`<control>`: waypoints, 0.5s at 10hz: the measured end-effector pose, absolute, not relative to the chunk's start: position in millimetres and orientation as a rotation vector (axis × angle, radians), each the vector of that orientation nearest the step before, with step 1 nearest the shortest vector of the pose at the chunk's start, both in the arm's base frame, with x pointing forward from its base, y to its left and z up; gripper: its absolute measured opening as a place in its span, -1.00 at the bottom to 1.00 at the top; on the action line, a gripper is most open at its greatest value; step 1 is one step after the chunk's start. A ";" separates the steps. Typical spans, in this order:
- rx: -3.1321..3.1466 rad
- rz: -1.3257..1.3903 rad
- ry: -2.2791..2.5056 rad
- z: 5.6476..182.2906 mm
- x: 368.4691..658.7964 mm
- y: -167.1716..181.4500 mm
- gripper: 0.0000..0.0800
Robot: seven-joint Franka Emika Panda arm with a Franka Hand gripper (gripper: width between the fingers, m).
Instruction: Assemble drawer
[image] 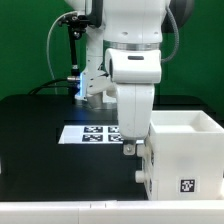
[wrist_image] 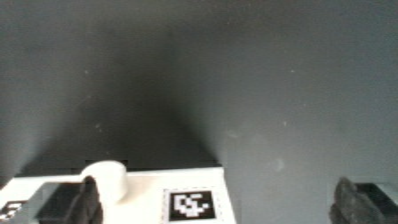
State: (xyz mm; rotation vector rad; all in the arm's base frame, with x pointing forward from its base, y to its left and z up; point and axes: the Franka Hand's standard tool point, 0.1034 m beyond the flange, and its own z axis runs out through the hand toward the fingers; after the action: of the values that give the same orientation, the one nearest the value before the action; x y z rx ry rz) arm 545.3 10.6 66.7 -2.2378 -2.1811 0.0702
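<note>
The white drawer casing stands on the black table at the exterior view's right. It is a large box with an open top and a square tag on its front. My gripper hangs just to the left of the casing in the exterior view, low over the table. In the wrist view the gripper is open, with the dark fingers wide apart and nothing between them. A small white rounded knob shows beside one finger; I cannot tell which part it belongs to. No loose tray is in view.
The marker board lies flat on the table behind and, in the exterior view, left of my gripper. The casing's edge with a tag shows in the wrist view. The black table stretches to the exterior view's left. A cable and stand rise at the back.
</note>
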 end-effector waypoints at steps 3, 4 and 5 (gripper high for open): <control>-2.250 0.071 -2.178 72.2 547.7 -5.6 0.62; -2.248 0.072 -2.177 71.1 547.0 -4.4 0.62; -2.247 0.073 -2.177 70.4 546.7 -4.4 0.62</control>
State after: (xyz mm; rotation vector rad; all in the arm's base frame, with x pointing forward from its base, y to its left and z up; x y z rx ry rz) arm 546.7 -4.4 70.4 -2.2472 -2.1766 0.0729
